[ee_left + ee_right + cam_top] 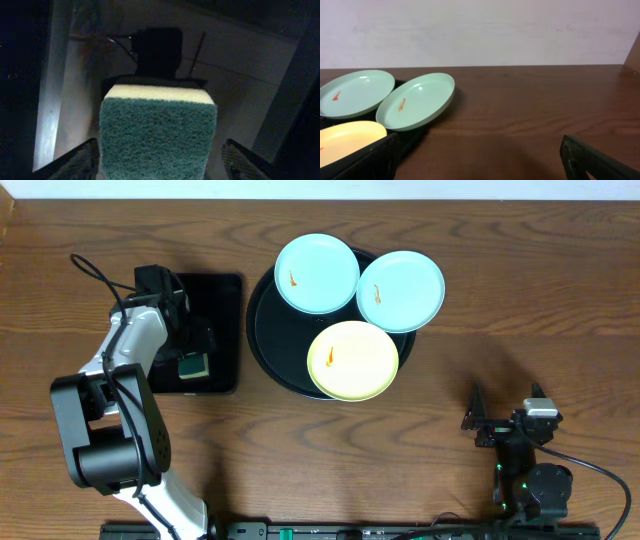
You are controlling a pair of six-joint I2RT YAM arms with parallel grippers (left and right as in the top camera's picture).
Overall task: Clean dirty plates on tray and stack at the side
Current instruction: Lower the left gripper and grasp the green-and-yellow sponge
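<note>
Three plates lie on the round black tray [262, 340]: a turquoise one [316, 273] at the back left, a turquoise one [400, 290] at the back right, and a yellow one [352, 360] in front. Each has a small orange smear. My left gripper [194, 356] is open over the rectangular tray, its fingers on either side of a green and yellow sponge [157, 130]. My right gripper [488, 424] is open and empty at the table's front right. The right wrist view shows the two turquoise plates [417, 100] [352, 92] and the yellow plate [347, 137] to the left.
The small rectangular black tray [225, 330] lies left of the round tray and holds the sponge [193, 367]. Bare wooden table [480, 350] lies to the right of the round tray.
</note>
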